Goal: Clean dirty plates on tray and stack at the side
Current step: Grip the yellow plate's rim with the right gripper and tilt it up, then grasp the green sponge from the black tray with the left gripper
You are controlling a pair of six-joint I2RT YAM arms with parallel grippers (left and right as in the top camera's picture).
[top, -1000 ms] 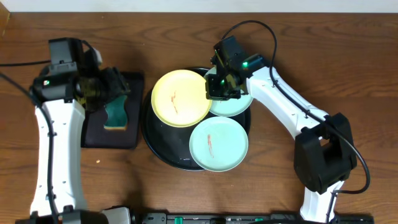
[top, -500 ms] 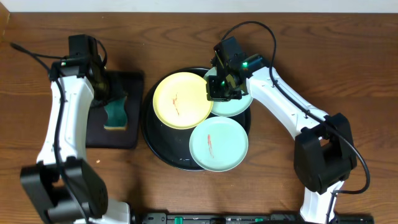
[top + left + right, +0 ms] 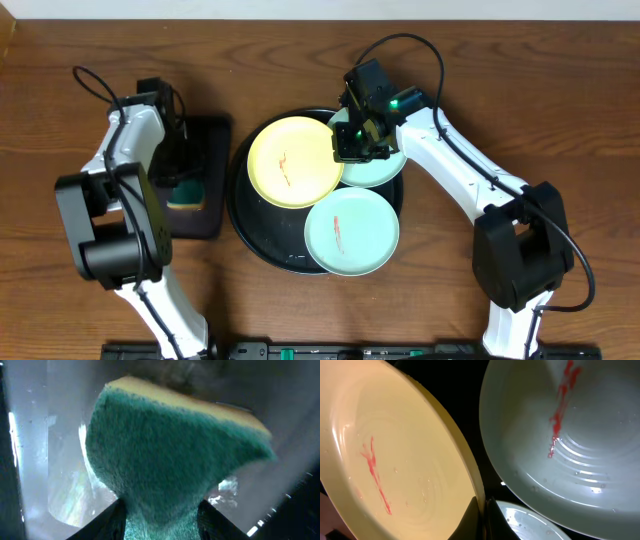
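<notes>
Overhead, the yellow plate is above the tray (image 3: 255,238) on the table, which holds the near blue-green plate (image 3: 351,232) and the far blue-green plate (image 3: 385,168), which is partly hidden under the right claw (image 3: 355,143). Only the right wrist view shows that claw clenched on the yellow plate's rim. Only the left wrist view shows the left claw (image 3: 162,515), half open, pinching the green sponge (image 3: 175,455).
</notes>
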